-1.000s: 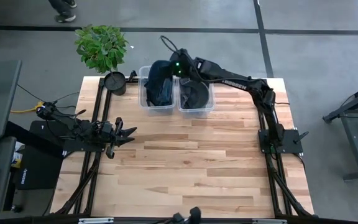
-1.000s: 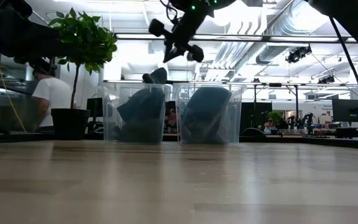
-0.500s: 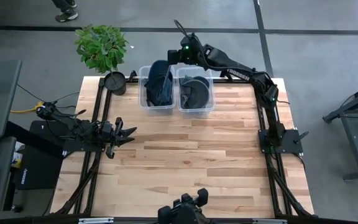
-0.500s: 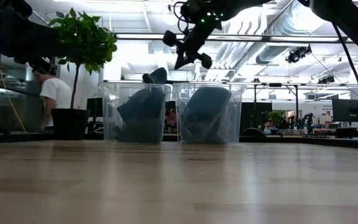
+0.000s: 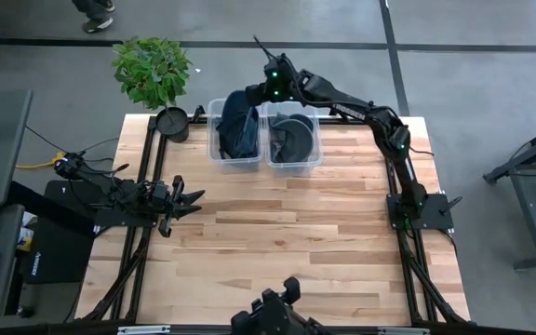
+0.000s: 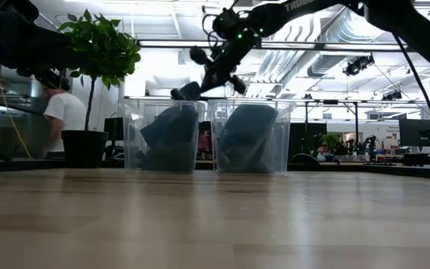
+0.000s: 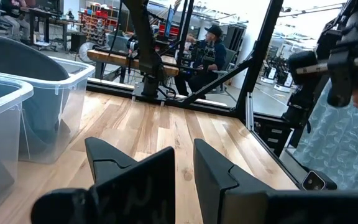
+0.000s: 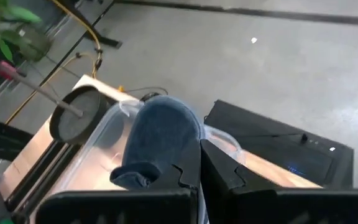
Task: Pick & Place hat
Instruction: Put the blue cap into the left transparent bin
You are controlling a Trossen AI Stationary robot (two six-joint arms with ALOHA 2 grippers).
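Note:
Two clear bins stand side by side at the table's far edge. The left bin [image 5: 220, 160] holds a dark blue hat [image 5: 237, 126] standing on end, with its top [image 6: 188, 91] poking above the rim. The right bin [image 5: 314, 160] holds a greyer hat [image 5: 293, 140] lying low inside. My right gripper [image 5: 251, 93] hovers over the left bin's far end, shut, slanting down at the blue hat's top [image 8: 163, 134]. My left gripper [image 5: 196, 195] waits shut at the table's left side, pointing level. My right gripper's shut fingertips [image 8: 188, 169] stand right at the top of the blue hat [image 8: 166, 143]. Whether they touch it I cannot tell. The fingers come slanting down from the far right, and the hat still rests in its bin.
A potted plant [image 5: 152, 70] with its black pot [image 5: 171, 123] stands at the far left corner beside the bins. A dark device [image 5: 273, 321] sits at the near edge. The wooden table [image 5: 287, 242] lies bare in the middle. A person [image 6: 62, 112] is beyond the table.
My right gripper has moved from above the gap between the bins toward the far edge, then swung toward the left and sunk a little. It now points at the top of the blue hat. Both hats have stayed in their bins.

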